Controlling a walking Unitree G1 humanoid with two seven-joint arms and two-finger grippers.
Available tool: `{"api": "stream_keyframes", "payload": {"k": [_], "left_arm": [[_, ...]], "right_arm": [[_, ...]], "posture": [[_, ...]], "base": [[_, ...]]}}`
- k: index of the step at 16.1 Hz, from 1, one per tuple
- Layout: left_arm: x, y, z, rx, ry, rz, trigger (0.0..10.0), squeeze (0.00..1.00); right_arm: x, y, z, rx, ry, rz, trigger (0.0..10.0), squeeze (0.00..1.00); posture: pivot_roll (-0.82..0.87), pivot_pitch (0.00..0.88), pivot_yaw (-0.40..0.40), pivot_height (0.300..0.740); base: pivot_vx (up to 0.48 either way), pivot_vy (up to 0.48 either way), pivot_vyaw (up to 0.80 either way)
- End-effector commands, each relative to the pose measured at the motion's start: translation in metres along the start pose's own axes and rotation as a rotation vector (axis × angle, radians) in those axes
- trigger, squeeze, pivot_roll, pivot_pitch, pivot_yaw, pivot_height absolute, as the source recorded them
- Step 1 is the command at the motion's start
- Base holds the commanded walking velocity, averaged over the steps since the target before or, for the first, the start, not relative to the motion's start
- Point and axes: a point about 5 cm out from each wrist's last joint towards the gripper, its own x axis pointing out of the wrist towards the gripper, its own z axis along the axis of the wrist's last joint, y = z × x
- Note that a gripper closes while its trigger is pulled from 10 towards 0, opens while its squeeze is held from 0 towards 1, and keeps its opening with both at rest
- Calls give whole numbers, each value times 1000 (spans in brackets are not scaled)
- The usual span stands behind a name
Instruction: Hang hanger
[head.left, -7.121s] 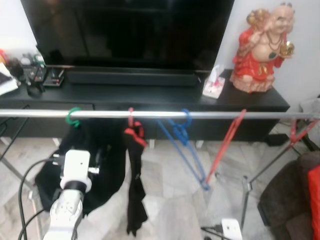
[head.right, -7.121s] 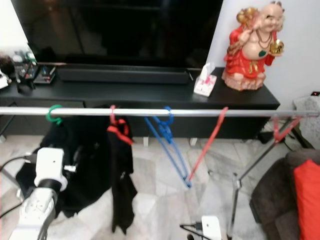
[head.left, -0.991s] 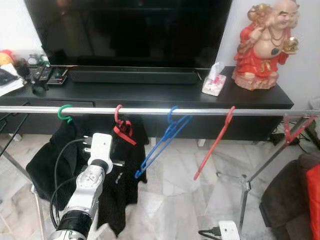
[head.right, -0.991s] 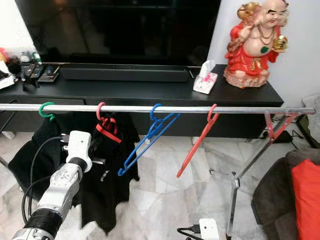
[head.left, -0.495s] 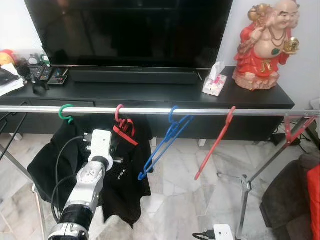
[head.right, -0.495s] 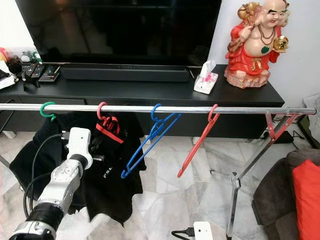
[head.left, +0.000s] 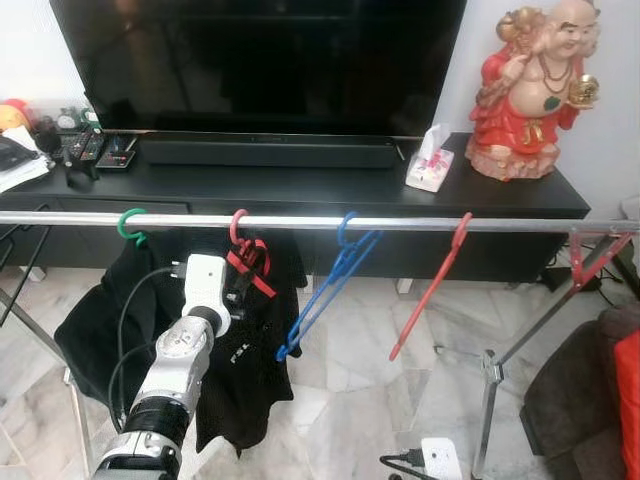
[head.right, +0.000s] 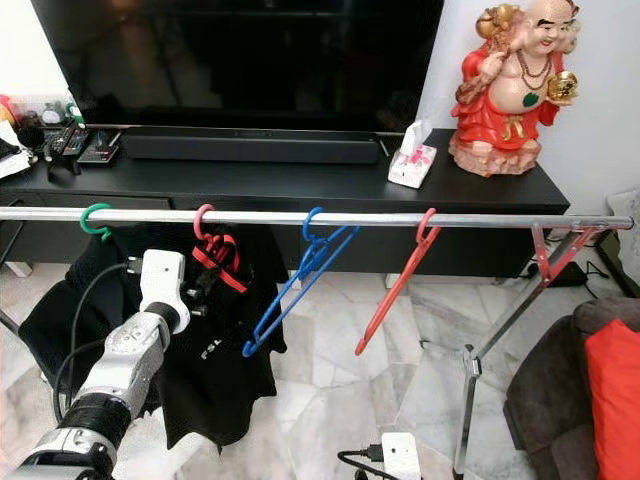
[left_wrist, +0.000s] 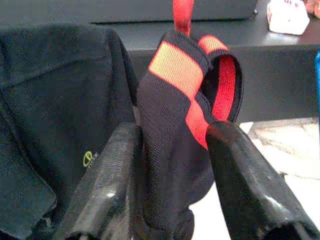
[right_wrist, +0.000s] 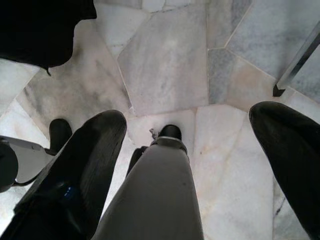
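While raised, left hand (left_wrist: 172, 165) grips black garment (left_wrist: 170, 150).

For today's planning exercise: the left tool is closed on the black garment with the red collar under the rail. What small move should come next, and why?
Probably open the left tool and ease it back. The red hanger carrying the black garment already hooks over the rail, so it seems to hang without support.
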Motion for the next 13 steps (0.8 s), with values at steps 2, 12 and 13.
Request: {"api": "stream_keyframes", "payload": {"k": [2, 12, 13], "left_arm": [[3, -3, -4, 20, 33, -17, 10000, 0], [15, -7, 8, -44, -21, 33, 10000, 0], [15, -7, 7, -35, -12, 33, 10000, 0]], "right_arm": [[-1, -12, -1, -5, 14, -12, 10000, 0], [-4, -12, -13, -4, 29, -3, 10000, 0], [-2, -6, -7, -5, 22, 4, 10000, 0]], "posture": [[-35, 0, -26, 740], [-45, 0, -30, 740], [-47, 0, -29, 740]], "base": [[0, 0, 0], [0, 0, 0], [0, 0, 0]]}}
